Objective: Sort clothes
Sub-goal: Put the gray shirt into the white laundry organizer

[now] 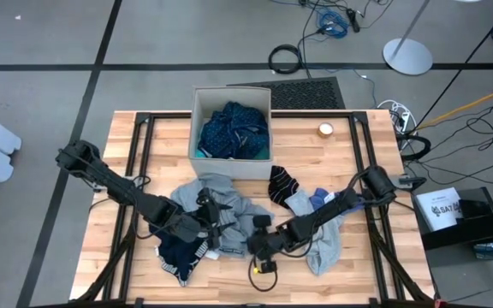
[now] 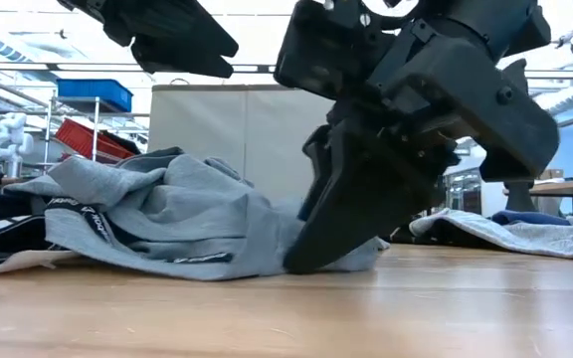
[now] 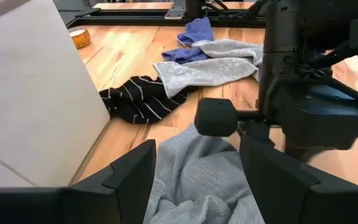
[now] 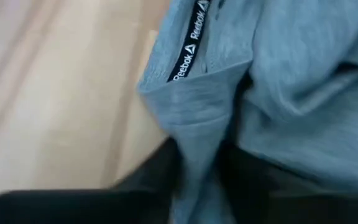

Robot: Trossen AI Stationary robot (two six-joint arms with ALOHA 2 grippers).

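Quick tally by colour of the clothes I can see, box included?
Navy dotted, in the box: 1
Grey: 3
Striped black: 1
Dark with striped band: 1
Blue: 1
Total: 7

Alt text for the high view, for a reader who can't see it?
Seen from above, both grippers, left gripper and right gripper, meet over a grey garment on the wooden table. Behind it a beige box holds navy dotted fabric; striped black socks lie beside.
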